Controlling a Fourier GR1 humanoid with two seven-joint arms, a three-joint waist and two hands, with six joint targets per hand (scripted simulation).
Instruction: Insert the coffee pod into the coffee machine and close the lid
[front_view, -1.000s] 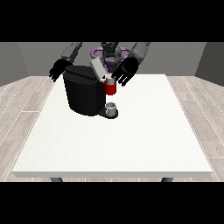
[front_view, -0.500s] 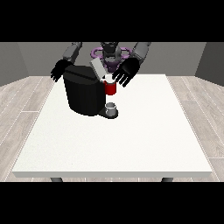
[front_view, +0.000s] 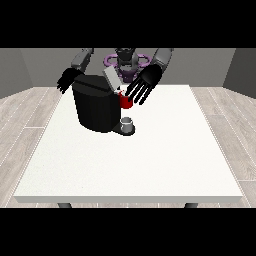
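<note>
The black coffee machine (front_view: 96, 107) stands at the table's back left, its grey lid (front_view: 111, 79) tilted up. A red thing at the machine (front_view: 125, 100) shows under the lid on its right side. A small grey thing (front_view: 128, 123) sits on the machine's base, in front of the red thing; I cannot tell whether it is the pod. The hand at the view's right (front_view: 144, 84) hovers open with fingers spread, just right of the lid and above the red thing, holding nothing. The hand at the view's left (front_view: 67, 80) hangs open behind the machine's left edge.
The white table (front_view: 150, 160) stretches wide in front of and to the right of the machine. The robot's torso (front_view: 126, 62) stands behind the far edge. Wooden floor surrounds the table.
The hand at the view's right has opened its fingers and drifted slightly away from the machine's lid. The hand at the view's left has barely moved.
</note>
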